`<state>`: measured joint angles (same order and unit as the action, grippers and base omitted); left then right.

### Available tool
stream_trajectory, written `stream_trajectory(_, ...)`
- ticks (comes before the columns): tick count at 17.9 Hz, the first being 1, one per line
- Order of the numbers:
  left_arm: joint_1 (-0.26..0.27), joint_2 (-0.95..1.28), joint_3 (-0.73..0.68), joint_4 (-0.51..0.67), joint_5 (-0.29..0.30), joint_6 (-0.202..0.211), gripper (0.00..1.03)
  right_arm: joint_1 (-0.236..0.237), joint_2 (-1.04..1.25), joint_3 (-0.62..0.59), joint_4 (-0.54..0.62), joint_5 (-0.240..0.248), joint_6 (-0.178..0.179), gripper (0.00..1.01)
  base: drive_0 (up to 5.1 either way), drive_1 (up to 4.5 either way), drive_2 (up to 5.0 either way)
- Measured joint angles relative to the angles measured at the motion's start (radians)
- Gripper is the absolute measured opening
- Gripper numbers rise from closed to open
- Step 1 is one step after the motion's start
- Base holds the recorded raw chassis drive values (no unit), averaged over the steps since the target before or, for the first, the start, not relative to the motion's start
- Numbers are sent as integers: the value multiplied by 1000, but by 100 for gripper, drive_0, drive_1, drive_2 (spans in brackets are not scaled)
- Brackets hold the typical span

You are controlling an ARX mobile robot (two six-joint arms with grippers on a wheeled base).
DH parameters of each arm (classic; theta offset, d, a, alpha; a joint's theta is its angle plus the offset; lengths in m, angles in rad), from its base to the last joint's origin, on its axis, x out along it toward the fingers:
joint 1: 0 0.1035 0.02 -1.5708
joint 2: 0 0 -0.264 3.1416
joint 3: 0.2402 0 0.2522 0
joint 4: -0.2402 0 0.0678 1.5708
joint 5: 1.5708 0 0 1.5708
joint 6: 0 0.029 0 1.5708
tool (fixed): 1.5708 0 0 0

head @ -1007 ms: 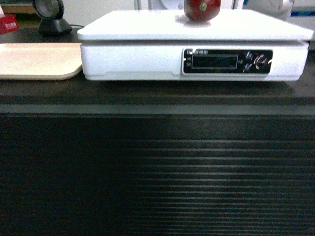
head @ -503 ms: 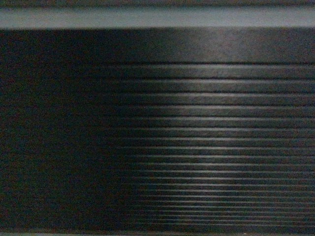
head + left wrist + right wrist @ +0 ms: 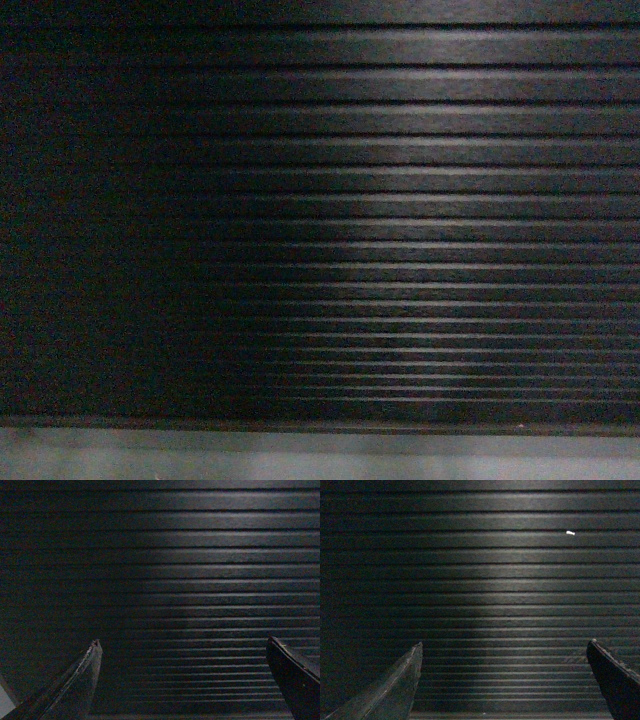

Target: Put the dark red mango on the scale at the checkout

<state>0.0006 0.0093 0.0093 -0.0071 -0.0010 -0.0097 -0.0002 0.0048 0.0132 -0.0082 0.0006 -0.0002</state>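
Observation:
The dark red mango and the scale are out of view in every frame. The head view holds mostly the dark ribbed front panel (image 3: pixel 320 220) of the checkout counter. My left gripper (image 3: pixel 182 642) is open, its two dark fingertips far apart at the bottom corners of the left wrist view, nothing between them. My right gripper (image 3: pixel 504 644) is open the same way in the right wrist view, empty, facing the same ribbed panel (image 3: pixel 480 580).
A grey strip of floor (image 3: pixel 320 458) runs along the bottom of the head view below the panel. A small white speck (image 3: pixel 570 532) sits on the panel at the upper right of the right wrist view.
The head view has dropped: a second ago it showed the scale with the mango on it, then the counter's edge, now only the lower panel and floor.

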Motion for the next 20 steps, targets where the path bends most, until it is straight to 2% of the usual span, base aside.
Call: stream_trajectory(20, 0, 0, 0, 2, 0, 0, 98, 0, 0, 0, 3, 0, 0, 98, 0, 0, 0)
